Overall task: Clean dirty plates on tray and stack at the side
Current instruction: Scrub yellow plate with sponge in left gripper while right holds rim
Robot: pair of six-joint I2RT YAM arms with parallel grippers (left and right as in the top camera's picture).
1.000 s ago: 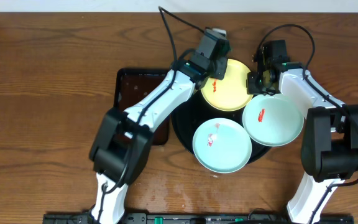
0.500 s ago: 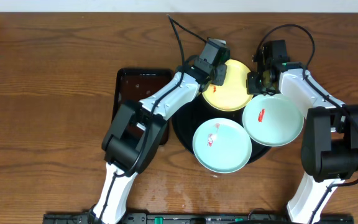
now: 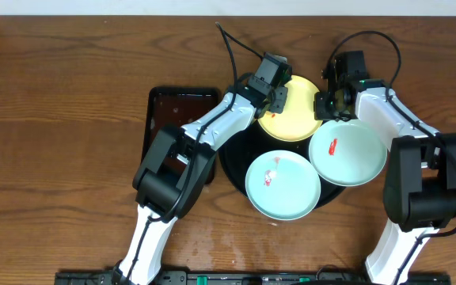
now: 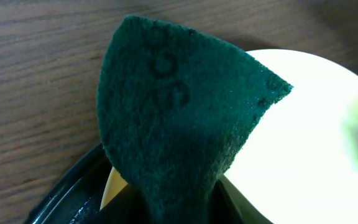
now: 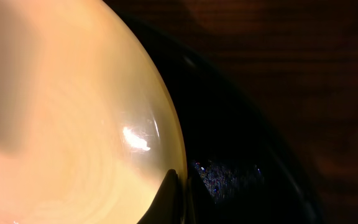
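Table point(image 3: 54, 119): dark brown wood, grain running left to right.
Round black tray point(image 3: 234, 162): toward the far edge, right of centre.
Rectangular brown tray point(image 3: 169, 111): immediately left of it.

my left arm point(image 3: 212, 125) and right arm point(image 3: 386, 111) match: white shells along the links, chunky black housings at joints and shoulders. my left hand point(image 3: 279, 96) and right hand point(image 3: 324, 104) are black. thin black cables point(image 3: 229, 46) curl off both wrists. a small green light point(image 3: 364, 80) shows on the right wrist.
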